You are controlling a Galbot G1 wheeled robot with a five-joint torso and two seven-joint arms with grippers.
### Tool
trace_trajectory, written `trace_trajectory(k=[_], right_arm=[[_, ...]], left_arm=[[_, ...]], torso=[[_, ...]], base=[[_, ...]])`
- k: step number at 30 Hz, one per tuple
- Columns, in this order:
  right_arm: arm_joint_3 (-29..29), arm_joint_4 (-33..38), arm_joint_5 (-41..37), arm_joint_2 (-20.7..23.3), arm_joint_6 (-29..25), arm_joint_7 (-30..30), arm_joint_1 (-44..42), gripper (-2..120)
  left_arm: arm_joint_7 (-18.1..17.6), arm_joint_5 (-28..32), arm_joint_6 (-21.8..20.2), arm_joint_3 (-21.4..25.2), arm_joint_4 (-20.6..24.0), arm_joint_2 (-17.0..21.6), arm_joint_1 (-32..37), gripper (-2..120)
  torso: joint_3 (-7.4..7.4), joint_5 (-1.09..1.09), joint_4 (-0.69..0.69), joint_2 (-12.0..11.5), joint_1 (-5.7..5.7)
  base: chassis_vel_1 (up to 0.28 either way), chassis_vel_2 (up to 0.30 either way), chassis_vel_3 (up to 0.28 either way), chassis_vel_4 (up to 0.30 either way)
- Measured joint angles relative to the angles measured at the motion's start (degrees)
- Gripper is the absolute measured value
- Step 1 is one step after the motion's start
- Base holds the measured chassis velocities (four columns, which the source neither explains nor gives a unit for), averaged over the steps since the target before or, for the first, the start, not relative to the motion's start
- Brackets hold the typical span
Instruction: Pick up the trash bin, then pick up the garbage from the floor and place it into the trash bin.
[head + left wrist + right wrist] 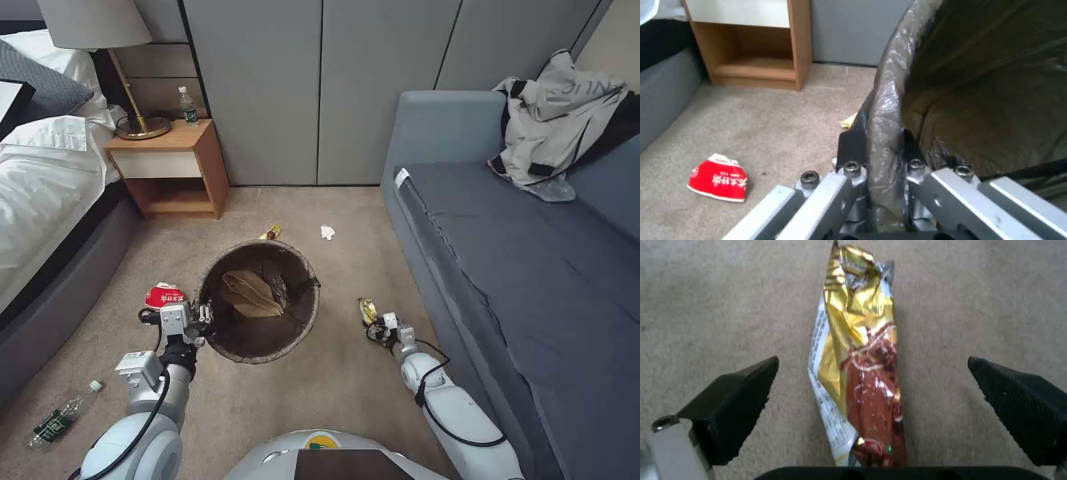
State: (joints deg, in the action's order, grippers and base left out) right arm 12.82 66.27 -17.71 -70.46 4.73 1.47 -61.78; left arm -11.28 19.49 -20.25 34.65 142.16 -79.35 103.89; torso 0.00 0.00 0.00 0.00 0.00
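Hands at work over bedroom carpet: left hand (pixel 203 313) clamps the rim of the bag-lined trash bin (pixel 259 301); right hand (pixel 375 328) sits open at a gold wrapper (pixel 367 311).
Left wrist view: fingers (pixel 851 146) pinch the bin's brown bag rim (pixel 889 110), crushed red cup (pixel 719 177) nearby. Right wrist view: crinkled gold-and-brown wrapper (pixel 862 353) lies between spread pads (pixel 735 400).

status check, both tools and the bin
Left tool shut on trash bin rim. Right tool open, straddling gold snack wrapper on carpet. Nothing in the way.
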Motion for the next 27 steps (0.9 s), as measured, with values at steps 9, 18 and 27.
trace_trajectory(k=[9, 18, 27], right_arm=[[0.2, -1.9, 0.3, -0.8, -0.6, 0.2, -0.3, 97], [0.4, -3.2, 0.8, -1.5, -0.9, 1.2, -0.1, 62], [0.7, -3.7, 1.0, -2.2, -1.2, 1.4, -0.1, 30]], left_arm=[[0.1, 0.0, 0.1, -0.3, -0.2, 0.0, -0.1, 2], [0.1, 0.0, 0.1, -0.3, -0.2, -0.3, 0.0, 2], [0.2, 0.0, 0.1, -0.2, -0.1, -0.1, 0.0, 2]], torso=[[0.00, 0.00, 0.00, 0.0, 0.00], [0.00, 0.00, 0.00, 0.0, 0.00], [0.00, 0.00, 0.00, 0.0, 0.00]], base=[[0.000, 0.000, 0.000, 0.000], [0.000, 0.000, 0.000, 0.000], [0.000, 0.000, 0.000, 0.000]])
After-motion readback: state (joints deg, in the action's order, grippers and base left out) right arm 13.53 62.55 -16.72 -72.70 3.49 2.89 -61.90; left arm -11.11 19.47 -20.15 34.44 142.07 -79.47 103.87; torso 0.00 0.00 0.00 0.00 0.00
